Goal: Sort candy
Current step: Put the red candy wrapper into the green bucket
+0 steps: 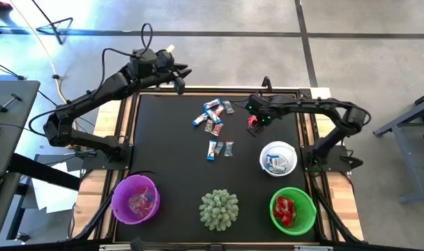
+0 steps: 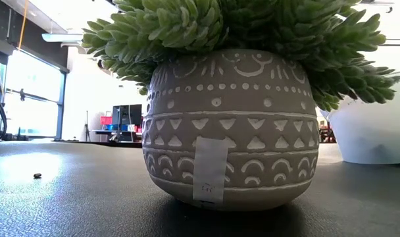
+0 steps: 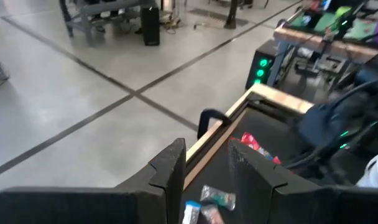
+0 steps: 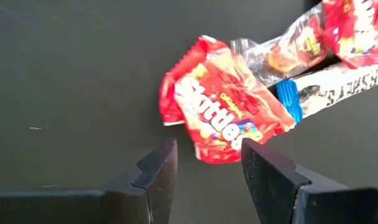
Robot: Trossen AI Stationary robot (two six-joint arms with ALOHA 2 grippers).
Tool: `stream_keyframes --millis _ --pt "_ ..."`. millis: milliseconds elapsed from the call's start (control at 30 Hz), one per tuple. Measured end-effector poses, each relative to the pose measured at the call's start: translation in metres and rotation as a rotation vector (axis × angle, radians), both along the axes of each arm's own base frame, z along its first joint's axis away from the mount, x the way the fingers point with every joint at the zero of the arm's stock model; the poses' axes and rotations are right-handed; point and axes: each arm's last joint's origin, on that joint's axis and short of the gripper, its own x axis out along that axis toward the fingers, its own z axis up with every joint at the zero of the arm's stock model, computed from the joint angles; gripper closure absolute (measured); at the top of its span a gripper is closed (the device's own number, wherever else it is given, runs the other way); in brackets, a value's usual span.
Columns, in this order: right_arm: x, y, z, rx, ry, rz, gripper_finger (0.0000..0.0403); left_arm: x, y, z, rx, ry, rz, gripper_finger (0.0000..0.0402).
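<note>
Hovering low over the black mat, the right gripper sits just short of a red Skittles packet; its jaws stand apart with a clear gap and nothing between them. The packet lies flat on the mat, its near edge close to the fingertips — not touching as far as the right wrist view shows. Beside it in that view lie a clear-wrapped orange sweet and a blue-and-white wrapper.

From above, the loose candy is scattered mid-mat in a small cluster, with three more pieces a bit nearer the bowls. White bowl holds blue-and-white pieces, green bowl holds red ones, purple bowl holds pinkish ones. A spiky green plant in a patterned pot stands between the purple and green bowls.

Left gripper waits at the mat's far edge over the wooden frame — jaws parted, empty.
</note>
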Motion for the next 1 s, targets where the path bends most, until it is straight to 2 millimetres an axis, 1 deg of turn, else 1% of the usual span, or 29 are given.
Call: stream_keyframes --millis 133,300,600,700,867,1000 --pt "0.004 -0.006 -0.015 -0.007 0.054 0.050 0.0228 0.002 0.000 0.005 0.022 -0.047 -0.035 0.0296" --pt "0.010 -0.010 -0.029 -0.034 0.085 0.095 0.0228 0.002 0.001 0.008 0.050 -0.073 -0.040 0.0296" --pt "0.013 -0.011 -0.038 -0.031 0.108 0.102 0.0233 0.001 0.001 0.008 0.078 -0.051 -0.047 0.0296" --pt "0.014 -0.011 -0.039 -0.028 0.108 0.100 0.0252 0.001 0.001 0.008 0.077 -0.051 -0.047 0.0296" --pt "0.013 -0.011 -0.039 -0.023 0.107 0.093 0.0309 0.001 0.001 0.008 0.068 -0.057 -0.044 0.0296" --pt "0.013 -0.011 -0.039 0.004 0.082 0.013 0.0351 0.001 0.001 0.008 0.062 -0.061 -0.042 0.0296"
